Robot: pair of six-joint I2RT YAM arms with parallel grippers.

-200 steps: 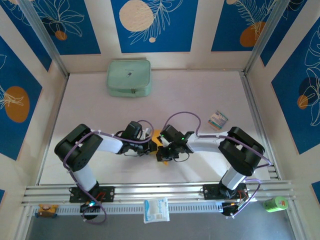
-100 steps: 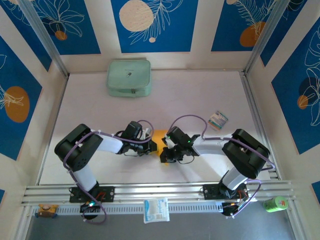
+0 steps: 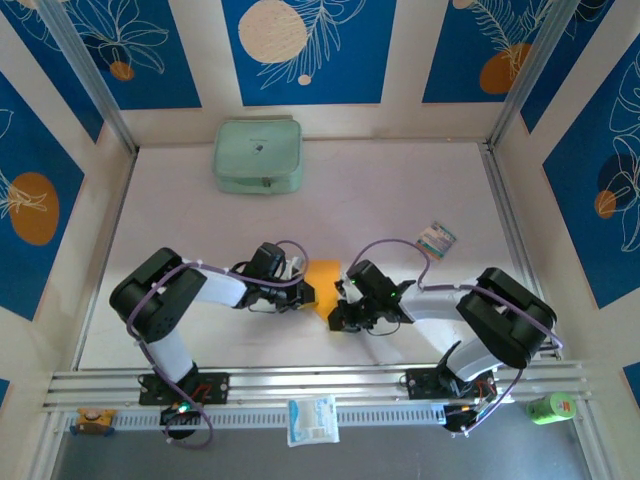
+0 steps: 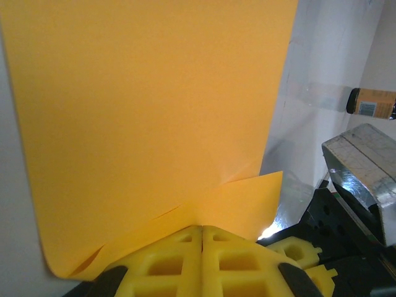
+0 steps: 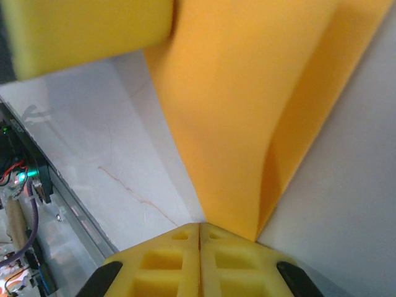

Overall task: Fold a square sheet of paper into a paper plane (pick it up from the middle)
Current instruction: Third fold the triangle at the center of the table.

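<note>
Two grippers meet at the lower centre of the overhead view, both pinching the square sheet of paper (image 3: 323, 276), which spans the gap between them over the white table (image 3: 400, 200). The left gripper (image 4: 201, 229) has its yellow fingers pressed together on the sheet's lower edge, where a flap is doubled over. The right gripper (image 5: 199, 226) is likewise clamped tight on a creased corner. A pale green pouch (image 3: 258, 155) lies at upper left and a striped card (image 3: 436, 240) at right.
</note>
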